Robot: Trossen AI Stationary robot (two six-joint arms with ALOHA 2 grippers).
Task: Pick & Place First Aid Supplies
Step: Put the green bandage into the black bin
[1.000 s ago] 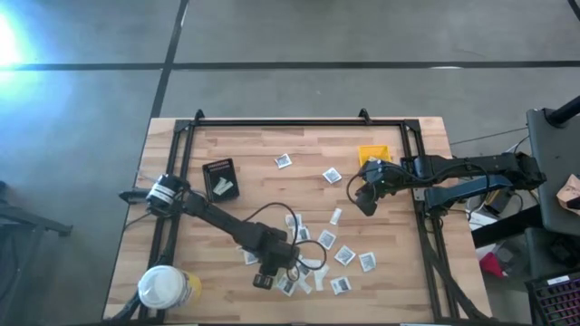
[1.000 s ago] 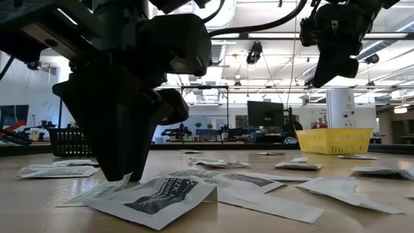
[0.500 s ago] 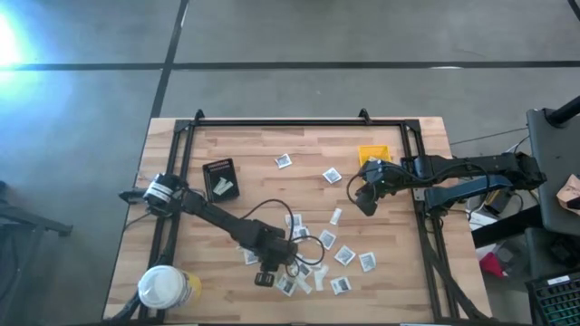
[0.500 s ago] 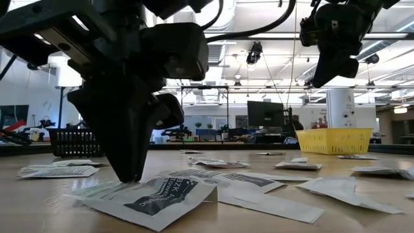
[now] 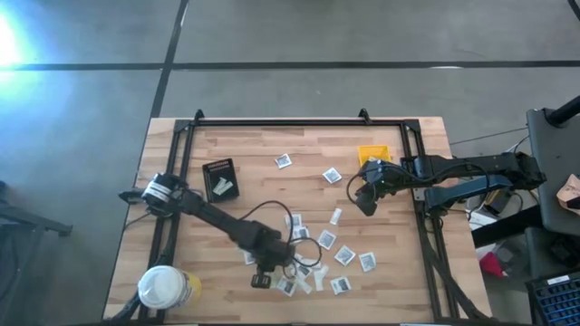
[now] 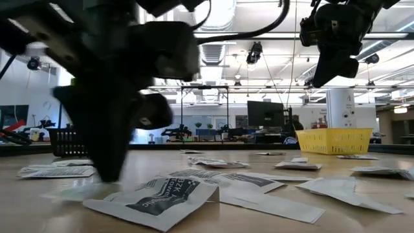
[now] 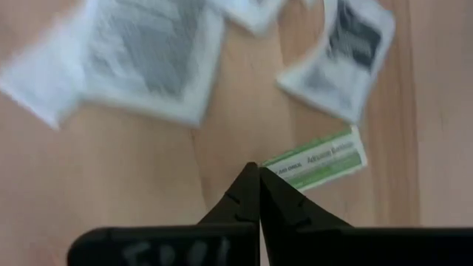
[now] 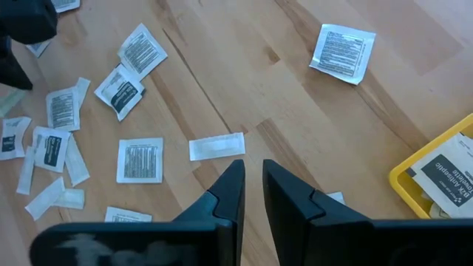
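Observation:
Small white packets with dark centres (image 5: 319, 256) lie scattered on the wooden table, some close to the low camera (image 6: 162, 197). My left gripper (image 5: 270, 270) points down at the near side of this cluster. It is shut at the end of a pale white-green strip (image 7: 318, 159). My right gripper (image 5: 365, 201) hangs in the air beside the yellow bin (image 5: 374, 156). Its fingers (image 8: 253, 177) stand a little open with nothing between them. My left gripper has its shut fingertips (image 7: 260, 177) at the strip's near end (image 7: 272, 168), coming from above and slanting down. One finger covers that end, so how much of it is caught does not show. The rest of the strip lies flat on the table.
A black tray (image 5: 220, 178) with a white packet sits at the far left. A round white-lidded yellow tub (image 5: 165, 288) stands at the near left corner. The yellow bin (image 8: 436, 174) holds packets. A dark frame (image 5: 299, 120) runs around the table.
My left gripper has shut its fingers down at the table, over the pale strip.

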